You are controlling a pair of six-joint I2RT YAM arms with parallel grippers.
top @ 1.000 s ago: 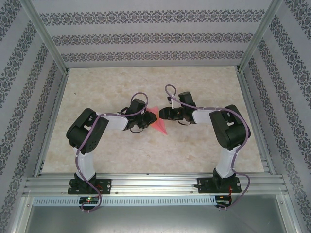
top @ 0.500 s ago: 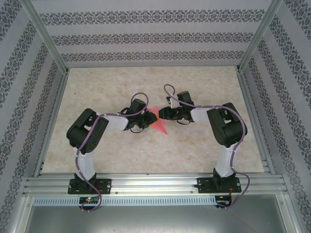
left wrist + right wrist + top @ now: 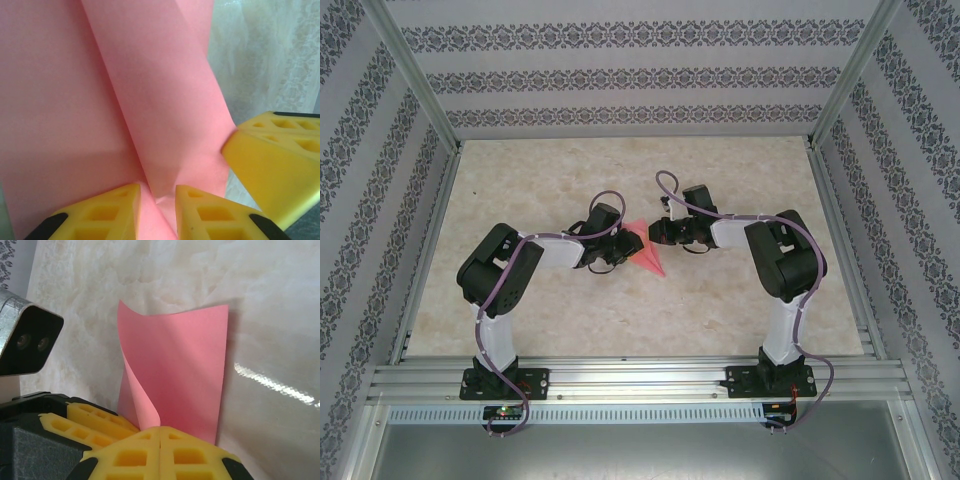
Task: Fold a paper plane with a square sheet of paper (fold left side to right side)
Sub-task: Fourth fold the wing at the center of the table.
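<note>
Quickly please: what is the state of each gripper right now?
Left gripper: partly open, with its fingers around the folded salmon-red paper.
Right gripper: closed, fingertips at the paper's edge; whether it pinches the paper cannot be told.
</note>
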